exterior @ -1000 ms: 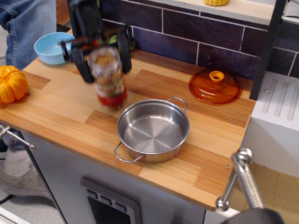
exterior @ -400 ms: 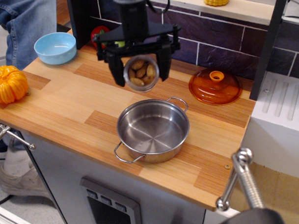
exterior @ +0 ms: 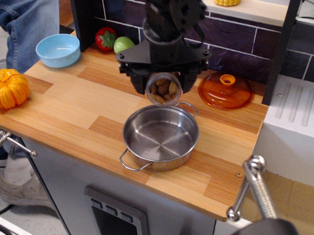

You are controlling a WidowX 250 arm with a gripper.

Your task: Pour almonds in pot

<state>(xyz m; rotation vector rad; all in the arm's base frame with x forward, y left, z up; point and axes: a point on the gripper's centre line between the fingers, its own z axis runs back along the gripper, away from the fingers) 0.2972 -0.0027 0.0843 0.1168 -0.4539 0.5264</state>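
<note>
The arm (exterior: 170, 19) is matte black — bulky, ending in a wide black pincer (exterior: 164, 76).

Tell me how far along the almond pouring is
Done: the claw has the jar lifted and tipped over the pot's far rim. In hand: the almonds sit at the jar's mouth. Left: the pour itself, since the pot looks empty.

Sitting on wooden counter (exterior: 69, 107): steel pot (exterior: 161, 136), orange lid (exterior: 226, 91), pumpkin (exterior: 9, 88), blue bowl (exterior: 57, 50), tomato (exterior: 106, 38), green apple (exterior: 124, 44).
</note>
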